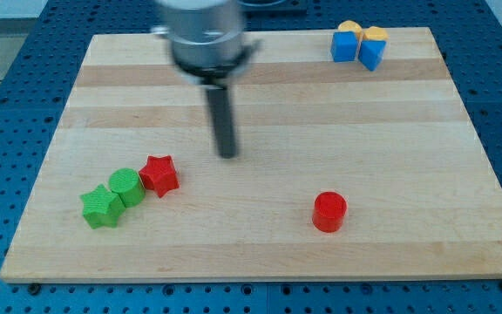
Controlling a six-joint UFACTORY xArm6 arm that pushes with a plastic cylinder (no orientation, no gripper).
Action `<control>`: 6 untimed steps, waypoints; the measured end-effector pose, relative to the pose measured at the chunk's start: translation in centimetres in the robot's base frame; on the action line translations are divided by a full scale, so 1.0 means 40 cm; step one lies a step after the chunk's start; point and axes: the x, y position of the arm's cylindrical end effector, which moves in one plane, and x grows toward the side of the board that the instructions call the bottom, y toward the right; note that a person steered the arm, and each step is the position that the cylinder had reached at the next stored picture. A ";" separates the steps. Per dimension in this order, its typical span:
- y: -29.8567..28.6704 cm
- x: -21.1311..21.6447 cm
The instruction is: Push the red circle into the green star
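Our tip, a bare rod with no hand to spread or press, stood mid-desk; we judged it should circle to the right-edge side of the red circle and drive it toward the green star near the desk's bottom-left corner.

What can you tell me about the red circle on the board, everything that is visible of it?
The red circle is a short, upright cylinder of plain red, matte like plastic, with a flat round top. It stands alone on the wooden board, toward the view's bottom, right of centre. Nothing touches it. My tip is apart from it, up and to the view's left. The green star lies far off at the view's left, so the circle has a long way to go.
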 end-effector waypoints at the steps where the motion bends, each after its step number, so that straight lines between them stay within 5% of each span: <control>1: 0.197 0.055; 3: 0.518 0.098; 6: 0.251 0.226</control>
